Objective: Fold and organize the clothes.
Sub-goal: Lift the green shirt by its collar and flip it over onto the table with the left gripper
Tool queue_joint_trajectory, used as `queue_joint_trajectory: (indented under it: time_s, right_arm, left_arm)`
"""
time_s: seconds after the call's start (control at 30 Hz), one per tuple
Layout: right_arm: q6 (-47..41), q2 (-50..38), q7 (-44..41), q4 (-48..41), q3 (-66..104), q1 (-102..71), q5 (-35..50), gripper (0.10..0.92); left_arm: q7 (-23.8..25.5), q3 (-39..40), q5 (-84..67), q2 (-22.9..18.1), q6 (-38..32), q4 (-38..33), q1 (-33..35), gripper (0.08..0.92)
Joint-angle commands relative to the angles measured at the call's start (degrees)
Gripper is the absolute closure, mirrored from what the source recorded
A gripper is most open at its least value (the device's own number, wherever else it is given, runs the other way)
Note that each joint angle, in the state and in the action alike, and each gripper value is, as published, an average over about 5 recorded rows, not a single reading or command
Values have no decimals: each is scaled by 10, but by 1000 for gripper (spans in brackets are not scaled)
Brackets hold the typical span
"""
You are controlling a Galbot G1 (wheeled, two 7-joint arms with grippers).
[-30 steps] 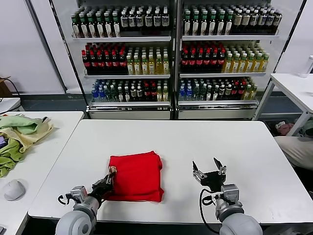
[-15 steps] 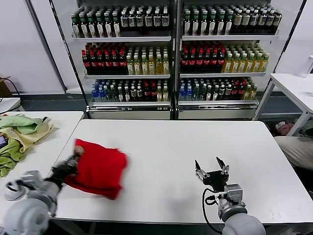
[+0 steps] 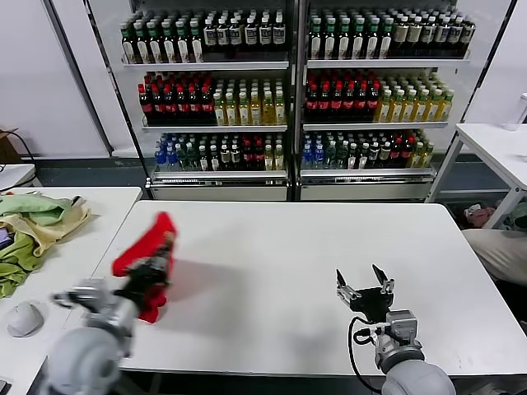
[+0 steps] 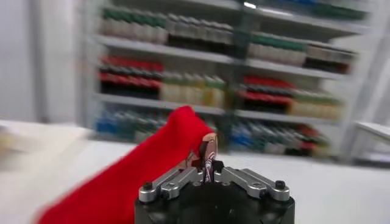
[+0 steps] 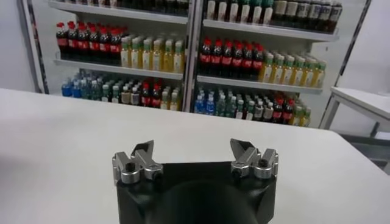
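Red T-shirt at table left edge

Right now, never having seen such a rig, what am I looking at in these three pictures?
A two-armed robot stands at a white table. The wide picture comes from its head camera; the other two come from cameras on its wrists. The left gripper, shut, holds the red T-shirt lifted above the table's left edge; the left wrist view shows the shirt pinched in it. The right gripper waits open and empty over the table. Green and yellow cloths lie on a side table. Shelves of bottles stand behind.
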Motion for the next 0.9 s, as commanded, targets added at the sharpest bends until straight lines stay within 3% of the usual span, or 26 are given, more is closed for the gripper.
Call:
queue_joint_trajectory:
  time_s: [0.03,0.3,0.5,0.6,0.7,0.8,0.9]
  right_arm:
    - [1,4,0,0,12,-11,-2,203]
    - [-1,8,3,-2,2,-3,-7,203]
    - [-4,3,3,-3,1,6,-5,203]
    - [-6,2,3,-4,1,13,-4,203]
    - [-8,-2,3,-5,2,23,-2,203]
    - [-10,-7,3,-9,0,36,1,203]
    - [-13,-5,3,-22,-17,57,3,203]
  left_arm:
    - [18,264,119,-101,6,69,-115,875]
    - [-84,262,103,-151,-10,128,-137,875]
    - [-143,235,78,-182,-93,174,-171,857]
    - [-121,238,61,-181,-117,158,-167,801]
    - [-55,235,103,-162,-142,105,-151,715]
    - [10,203,147,-124,-163,32,-142,629]
    - [42,148,190,-73,-182,-9,-123,542]
